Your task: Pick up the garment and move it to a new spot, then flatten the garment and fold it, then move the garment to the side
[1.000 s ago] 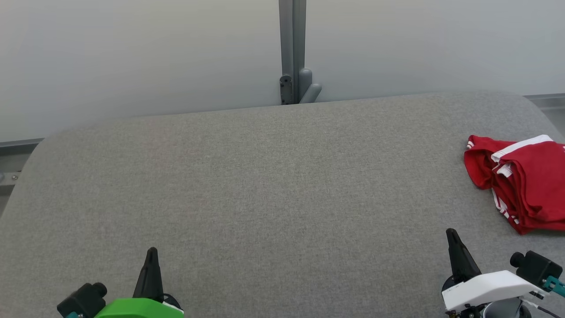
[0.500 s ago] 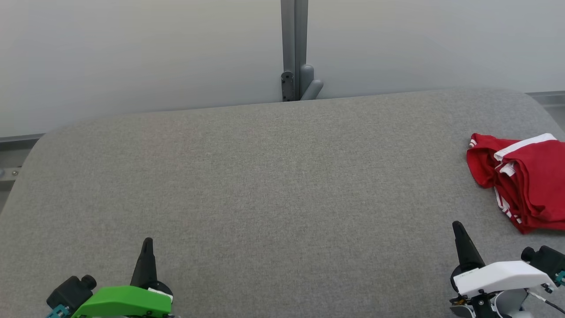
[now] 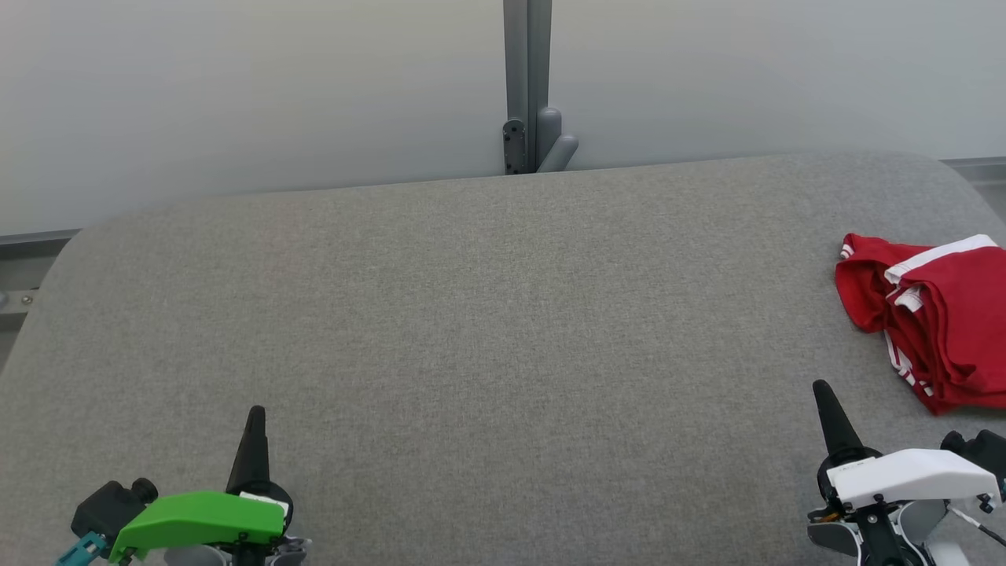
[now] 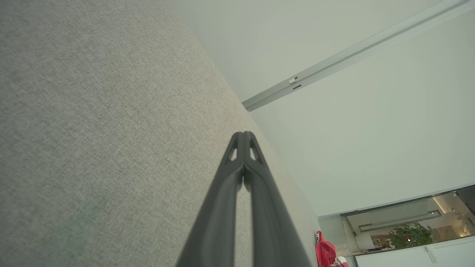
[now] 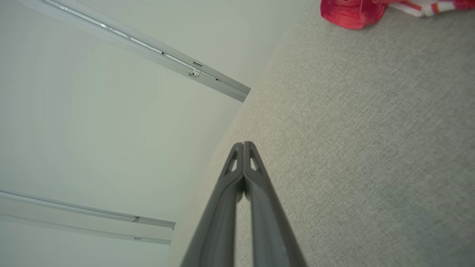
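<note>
The garment is a red piece with white stripes, folded in layers at the right edge of the grey fabric surface; part of it runs out of the head view. It also shows at the top of the right wrist view as the garment and small at the bottom of the left wrist view as the garment. My right gripper stands shut and empty at the lower right, a short way in front and to the left of the garment. My left gripper is shut and empty at the lower left, far from it. Both grippers' tips touch in the wrist views: left gripper, right gripper.
A pale wall with a grey vertical post and a bracket rises behind the surface's far edge. The surface's rounded corners fall away at far left and far right. A plant shows in a room beyond, in the left wrist view.
The camera has tilted, so the whole scene sits slightly higher. Both grippers have risen a little in the picture, and both stay shut. The garment lies as before.
</note>
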{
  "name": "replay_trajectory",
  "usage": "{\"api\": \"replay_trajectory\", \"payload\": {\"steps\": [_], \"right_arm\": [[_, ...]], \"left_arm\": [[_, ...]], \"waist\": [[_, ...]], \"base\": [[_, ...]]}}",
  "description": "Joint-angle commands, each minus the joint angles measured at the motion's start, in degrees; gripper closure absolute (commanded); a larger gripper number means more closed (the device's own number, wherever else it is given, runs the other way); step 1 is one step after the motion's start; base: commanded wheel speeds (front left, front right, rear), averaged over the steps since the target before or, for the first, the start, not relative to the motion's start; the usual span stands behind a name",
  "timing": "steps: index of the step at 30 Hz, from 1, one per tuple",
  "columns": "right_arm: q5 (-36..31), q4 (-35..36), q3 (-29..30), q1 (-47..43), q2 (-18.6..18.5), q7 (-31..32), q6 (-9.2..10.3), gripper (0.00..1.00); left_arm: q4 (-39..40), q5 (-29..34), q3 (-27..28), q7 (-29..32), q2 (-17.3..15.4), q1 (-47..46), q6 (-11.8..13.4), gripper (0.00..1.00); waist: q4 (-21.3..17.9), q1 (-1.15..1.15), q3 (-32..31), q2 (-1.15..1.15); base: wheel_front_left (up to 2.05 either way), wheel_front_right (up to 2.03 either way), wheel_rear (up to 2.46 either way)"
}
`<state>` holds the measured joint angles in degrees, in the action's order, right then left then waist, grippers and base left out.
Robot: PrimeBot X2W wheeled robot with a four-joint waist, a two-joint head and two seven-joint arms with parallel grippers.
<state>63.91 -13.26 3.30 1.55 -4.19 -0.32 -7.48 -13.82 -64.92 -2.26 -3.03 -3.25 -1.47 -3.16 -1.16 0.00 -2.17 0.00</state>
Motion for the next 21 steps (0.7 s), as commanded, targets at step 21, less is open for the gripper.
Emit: {"api": "replay_trajectory", "payload": {"steps": [21], "right_arm": [[12.7, -1.0, 3.1, 3.6, 0.3, 4.0, -0.03, 1.00]], "left_arm": [[-1.5, -12.6, 2.4, 3.2, 0.0, -4.7, -2.3, 1.00]], "waist": [[0.4, 0.00, 1.0, 0.00]], "base": [[0.00, 0.00, 0.00]]}}
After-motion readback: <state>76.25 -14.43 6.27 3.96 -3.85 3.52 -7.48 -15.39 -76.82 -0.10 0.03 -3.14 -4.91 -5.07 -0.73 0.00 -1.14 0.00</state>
